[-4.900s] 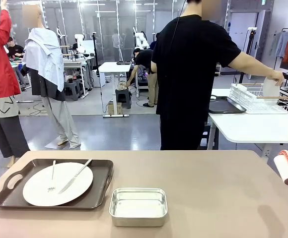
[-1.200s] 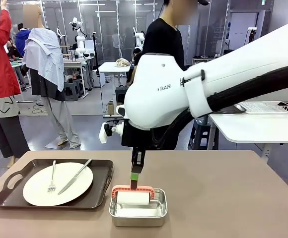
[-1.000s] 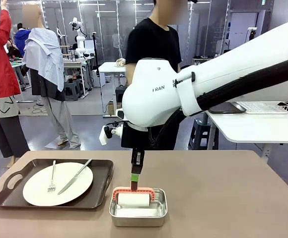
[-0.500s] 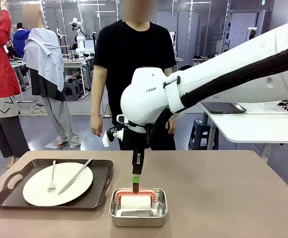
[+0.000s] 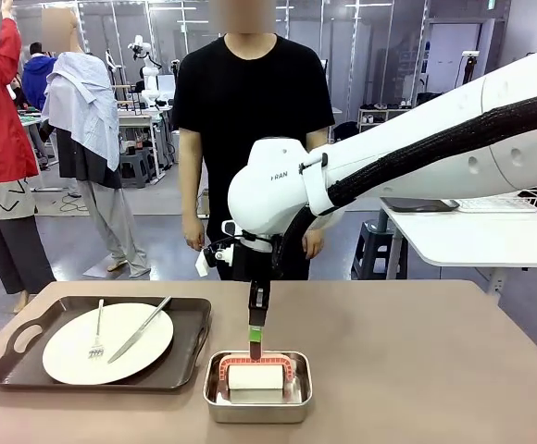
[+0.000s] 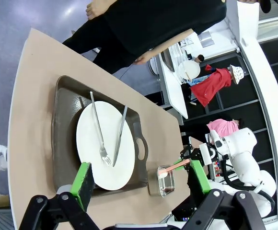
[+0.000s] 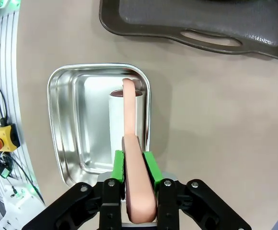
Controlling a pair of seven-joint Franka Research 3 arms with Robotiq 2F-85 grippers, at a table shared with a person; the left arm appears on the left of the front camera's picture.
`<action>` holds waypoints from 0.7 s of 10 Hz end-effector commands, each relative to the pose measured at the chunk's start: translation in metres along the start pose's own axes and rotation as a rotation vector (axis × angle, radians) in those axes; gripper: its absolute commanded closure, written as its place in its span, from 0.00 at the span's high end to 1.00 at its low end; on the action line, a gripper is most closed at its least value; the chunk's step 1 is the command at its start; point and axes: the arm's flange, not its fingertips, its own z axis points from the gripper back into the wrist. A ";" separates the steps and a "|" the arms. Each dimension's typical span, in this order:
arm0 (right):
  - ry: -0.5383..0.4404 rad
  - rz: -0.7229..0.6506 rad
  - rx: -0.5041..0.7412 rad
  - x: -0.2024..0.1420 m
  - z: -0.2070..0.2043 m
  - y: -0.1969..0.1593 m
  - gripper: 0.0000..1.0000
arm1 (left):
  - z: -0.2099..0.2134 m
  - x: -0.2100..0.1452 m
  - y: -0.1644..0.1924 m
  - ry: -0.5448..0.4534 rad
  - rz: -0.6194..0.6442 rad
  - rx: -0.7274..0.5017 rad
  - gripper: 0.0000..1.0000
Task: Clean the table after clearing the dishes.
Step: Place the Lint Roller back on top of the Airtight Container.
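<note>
Clamping the handle of the pink roller [image 7: 128,105] in the steel pan [image 7: 67,124], right gripper [image 7: 133,163]; left gripper [image 6: 141,175] wide open, empty.

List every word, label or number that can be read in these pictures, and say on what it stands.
"RAN", with an unclear letter before it: on the white joint of the right arm.
No other text can be read: the plate, the tray, the steel pan and the roller show no print, and anything in the background is too small.
</note>
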 end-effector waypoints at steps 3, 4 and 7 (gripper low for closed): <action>0.003 0.038 -0.059 0.000 -0.003 -0.001 0.60 | 0.003 0.002 -0.002 -0.005 -0.003 -0.016 1.00; 0.013 0.039 -0.063 0.001 0.000 -0.002 0.78 | 0.003 0.002 -0.002 -0.005 -0.003 -0.016 1.00; 0.017 0.038 -0.090 0.006 0.013 -0.005 1.00 | 0.003 0.002 -0.002 -0.005 -0.003 -0.016 1.00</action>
